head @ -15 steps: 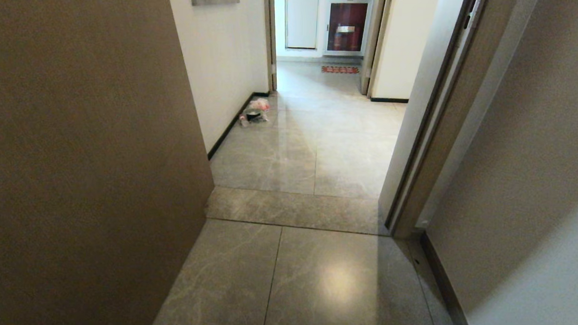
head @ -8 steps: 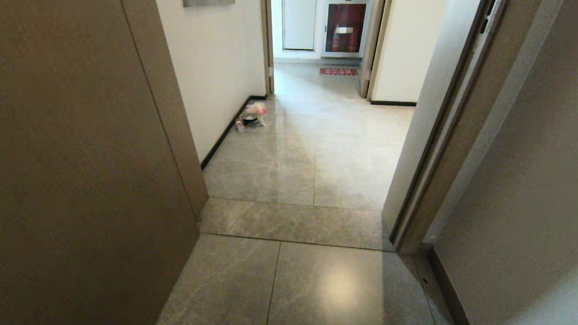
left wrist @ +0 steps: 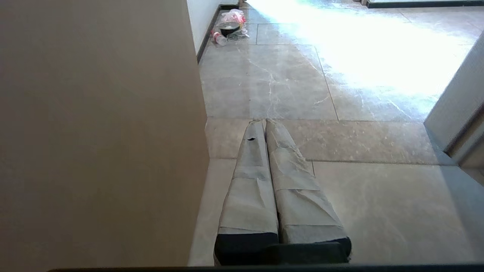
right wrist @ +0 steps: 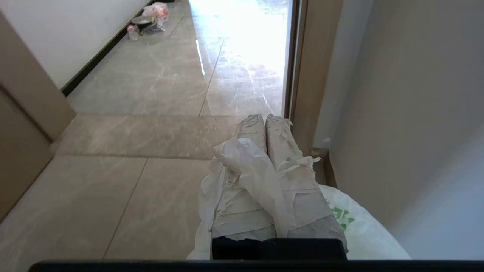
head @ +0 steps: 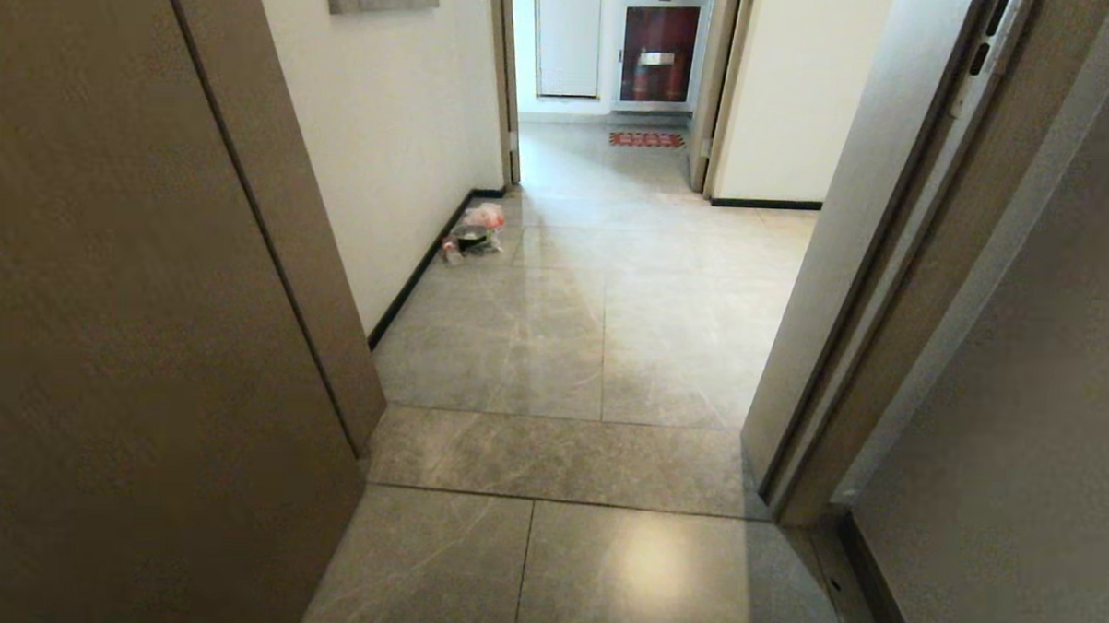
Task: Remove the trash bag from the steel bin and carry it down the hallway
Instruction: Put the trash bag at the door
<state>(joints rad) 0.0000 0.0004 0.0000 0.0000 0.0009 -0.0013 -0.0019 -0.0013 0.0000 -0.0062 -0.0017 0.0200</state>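
The trash bag (right wrist: 363, 230), thin white plastic with green print, hangs from my right gripper (right wrist: 264, 119). Its tape-wrapped fingers are shut on a gathered fold of the film, which drapes over the left finger while the bag's body bulges below. My left gripper (left wrist: 264, 121) is shut with nothing in it and hangs over the threshold tile beside the brown door. The hallway (head: 611, 286), with grey marbled tiles and white walls, runs ahead through the doorway. The steel bin is out of view. Neither arm shows in the head view.
A brown door leaf (head: 102, 333) fills the left side, and a door frame (head: 848, 359) and wall close the right. A clear bag with red contents (head: 472, 235) lies by the left baseboard. A red mat (head: 646, 139) lies at a far doorway.
The whole head view has shifted: the threshold strip sits lower and the doorway looks wider, so the camera has advanced. Neither gripper shows in the earlier frames.
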